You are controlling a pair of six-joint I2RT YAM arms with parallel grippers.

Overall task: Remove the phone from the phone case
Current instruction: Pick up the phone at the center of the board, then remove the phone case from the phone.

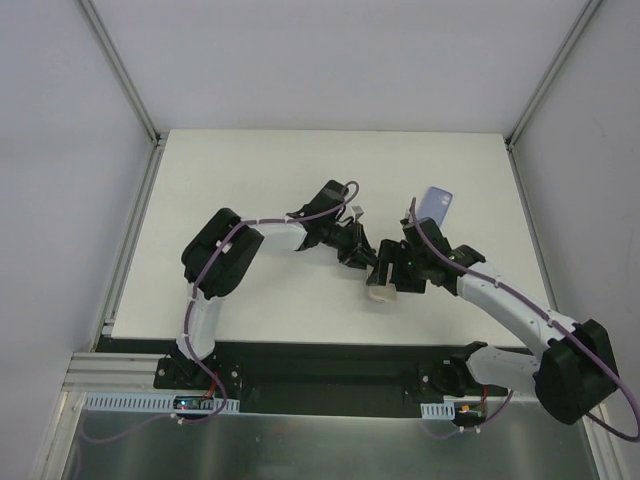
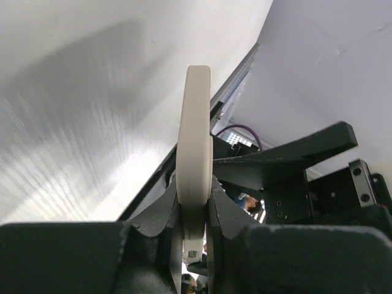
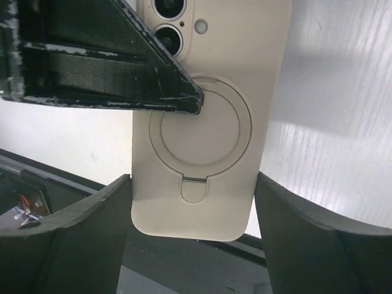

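A cream phone case (image 1: 379,288) with a round ring stand on its back is held off the table between both arms. The phone's camera lenses (image 3: 169,19) show through the case's cutout, so the phone sits inside. My left gripper (image 1: 364,258) is shut on the case's flat faces; the left wrist view shows the case (image 2: 195,135) edge-on between the fingers (image 2: 229,211). My right gripper (image 1: 394,272) spans the case's width, its fingers (image 3: 92,220) against both side edges near the bottom of the case (image 3: 205,131). A left finger (image 3: 116,79) crosses the case's back.
A lavender flat rectangular thing (image 1: 436,207) lies on the white table (image 1: 250,180) behind the right arm. A black strip (image 1: 330,360) runs along the table's near edge. Grey walls stand at the left, right and back.
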